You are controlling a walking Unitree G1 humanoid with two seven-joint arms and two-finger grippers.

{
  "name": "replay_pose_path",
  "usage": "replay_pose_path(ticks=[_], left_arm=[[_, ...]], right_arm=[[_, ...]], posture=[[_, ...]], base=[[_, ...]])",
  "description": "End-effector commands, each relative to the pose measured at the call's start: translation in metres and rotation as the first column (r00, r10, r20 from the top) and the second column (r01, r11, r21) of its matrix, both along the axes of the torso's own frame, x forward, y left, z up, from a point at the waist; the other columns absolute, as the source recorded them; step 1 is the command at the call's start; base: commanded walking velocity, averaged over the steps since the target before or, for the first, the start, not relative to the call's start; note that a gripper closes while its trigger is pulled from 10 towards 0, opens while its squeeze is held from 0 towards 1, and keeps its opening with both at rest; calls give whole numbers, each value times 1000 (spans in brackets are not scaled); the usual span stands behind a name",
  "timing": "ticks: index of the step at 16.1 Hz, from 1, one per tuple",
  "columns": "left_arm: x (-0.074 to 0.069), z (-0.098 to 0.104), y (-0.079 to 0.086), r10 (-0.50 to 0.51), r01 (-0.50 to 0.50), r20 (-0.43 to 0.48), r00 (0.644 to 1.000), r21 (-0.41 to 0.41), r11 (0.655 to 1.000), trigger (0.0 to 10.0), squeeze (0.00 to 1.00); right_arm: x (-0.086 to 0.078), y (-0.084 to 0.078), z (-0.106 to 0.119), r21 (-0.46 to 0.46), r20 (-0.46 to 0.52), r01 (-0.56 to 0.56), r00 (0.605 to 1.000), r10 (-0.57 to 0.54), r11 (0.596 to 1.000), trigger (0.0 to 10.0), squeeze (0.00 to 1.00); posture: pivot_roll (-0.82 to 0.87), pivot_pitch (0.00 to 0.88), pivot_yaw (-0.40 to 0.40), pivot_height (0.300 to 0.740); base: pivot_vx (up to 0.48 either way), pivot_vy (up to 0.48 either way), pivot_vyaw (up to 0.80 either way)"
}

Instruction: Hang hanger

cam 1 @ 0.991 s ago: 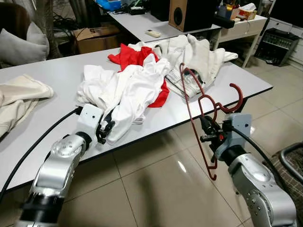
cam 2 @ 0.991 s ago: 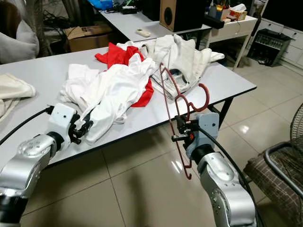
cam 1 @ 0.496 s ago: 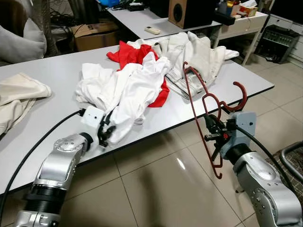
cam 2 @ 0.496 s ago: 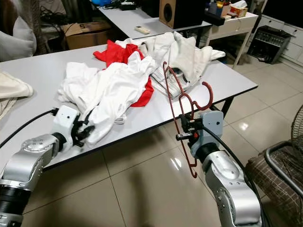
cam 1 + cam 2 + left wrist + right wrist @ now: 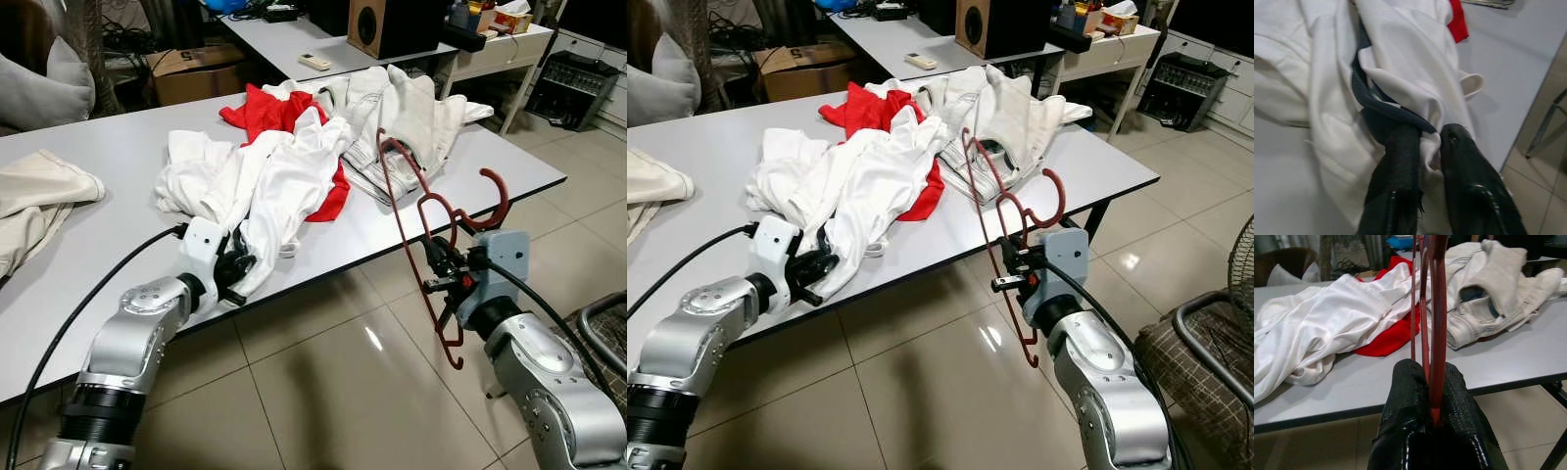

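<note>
Two grippers at my long grey table [image 5: 118, 157], one on clothing, one on a hanger

My right gripper [image 5: 438, 276], beyond the table's front edge, is clamped on a dark red wire hanger [image 5: 421, 235] held upright over the tiled floor [image 5: 323, 382]; my left gripper [image 5: 1425, 142] pinches a fold of white satin garment [image 5: 284, 181] at that edge, beside red cloth [image 5: 269, 110] and cream jacket [image 5: 407, 108]
</note>
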State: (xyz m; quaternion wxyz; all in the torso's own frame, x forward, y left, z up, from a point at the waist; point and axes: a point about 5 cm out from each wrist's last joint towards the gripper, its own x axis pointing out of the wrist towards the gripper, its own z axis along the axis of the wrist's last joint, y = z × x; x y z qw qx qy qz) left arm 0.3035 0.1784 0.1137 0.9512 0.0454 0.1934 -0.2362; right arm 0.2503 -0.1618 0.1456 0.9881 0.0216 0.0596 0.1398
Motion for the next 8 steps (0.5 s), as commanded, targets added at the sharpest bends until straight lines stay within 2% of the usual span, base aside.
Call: replay_pose_path(ticks=[1,3,4,5,6,8], left_arm=[[-1,1,-3,-19,19,5,1000,-7,1000,0,0],[1,2,-4,-16,17,16,1000,-20,1000,0,0],[2,3,-4,-15,16,21,1000,-21,1000,0,0],[2,3,-4,-14,15,22,1000,-21,1000,0,0],[2,3,-4,-12,13,27,1000,-21,1000,0,0],[3,4,-4,-9,10,39,999,-17,1000,0,0]], right_arm=[[0,4,3,-4,13,-25,1000,25,1000,10000,0],[0,6,2,9,14,-30,999,30,1000,10000,0],[-1,6,2,19,14,-33,999,32,999,3765,0],[-1,7,2,22,14,-34,999,34,999,1137,0],[-1,7,1,25,14,-38,999,37,999,0,0],[-3,9,0,33,11,-42,999,41,999,0,0]], posture=[[-215,0,10,740],[-214,0,15,740],[-213,0,18,740],[-213,0,18,740],[-212,0,20,740],[-210,0,24,740]], base=[[0,0,0],[0,0,0],[0,0,0],[0,0,0],[0,0,0],[0,0,0]])
